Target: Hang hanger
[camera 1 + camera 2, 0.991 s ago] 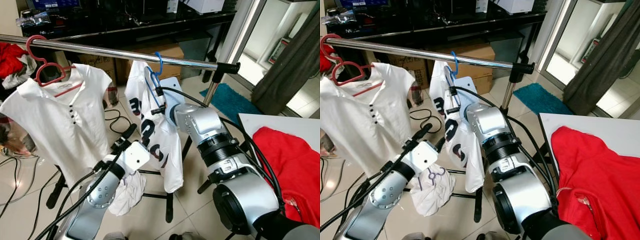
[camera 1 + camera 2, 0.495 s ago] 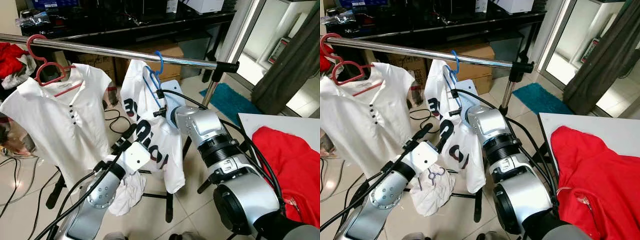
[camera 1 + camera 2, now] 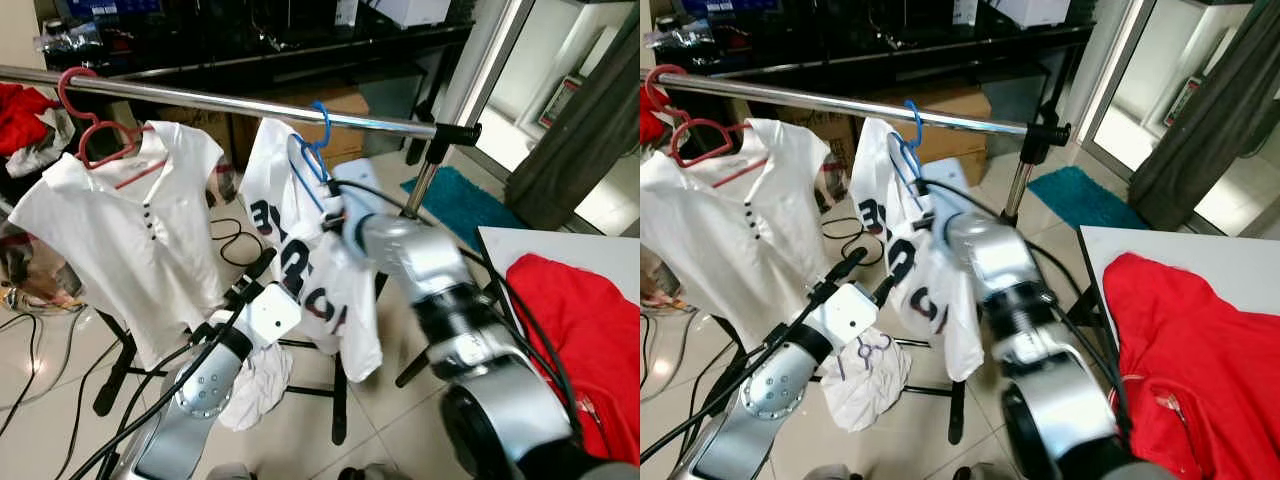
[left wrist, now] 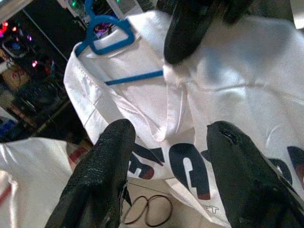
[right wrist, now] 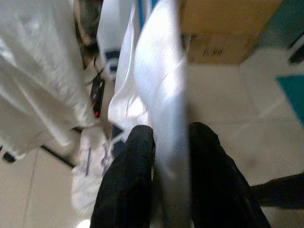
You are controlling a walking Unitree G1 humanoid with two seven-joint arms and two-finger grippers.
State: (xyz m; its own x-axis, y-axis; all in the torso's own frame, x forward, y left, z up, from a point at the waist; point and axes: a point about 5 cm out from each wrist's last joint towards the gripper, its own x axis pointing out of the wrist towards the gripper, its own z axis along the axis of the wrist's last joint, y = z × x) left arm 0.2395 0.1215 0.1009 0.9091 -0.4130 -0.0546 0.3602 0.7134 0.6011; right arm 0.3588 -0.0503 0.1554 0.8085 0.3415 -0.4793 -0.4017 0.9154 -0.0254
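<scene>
Blue plastic caught my eye first: the blue hanger (image 3: 312,150) sat hooked over the chrome rail (image 3: 250,105), carrying a white printed T-shirt (image 3: 310,260) that hung down between my two arms. My right arm reached up and forward from the lower right, motion-blurred in the head views, with the right gripper (image 5: 161,166) at the shirt's collar just under the hanger. Through the right wrist camera I saw its jaws clenched on a fold of that white cloth, one black finger on either side of it. My left arm rose from the lower left, elbow bent, and the left gripper (image 4: 166,156) hovered in front of the shirt's lower half with its jaws released and spread wide, holding nothing. The left wrist camera gave me what the head views could not: the hanger's bar inside the neckline, the dark lettering across the chest, and the right gripper's black fingers pinching the fabric from above. Further along the rail a red hanger (image 3: 95,140) held a white polo shirt (image 3: 130,240). More white clothing (image 3: 255,385) lay on the tiled floor (image 3: 300,440) below, and a red garment (image 3: 575,330) lay on the white bench (image 3: 500,240) to my right.
</scene>
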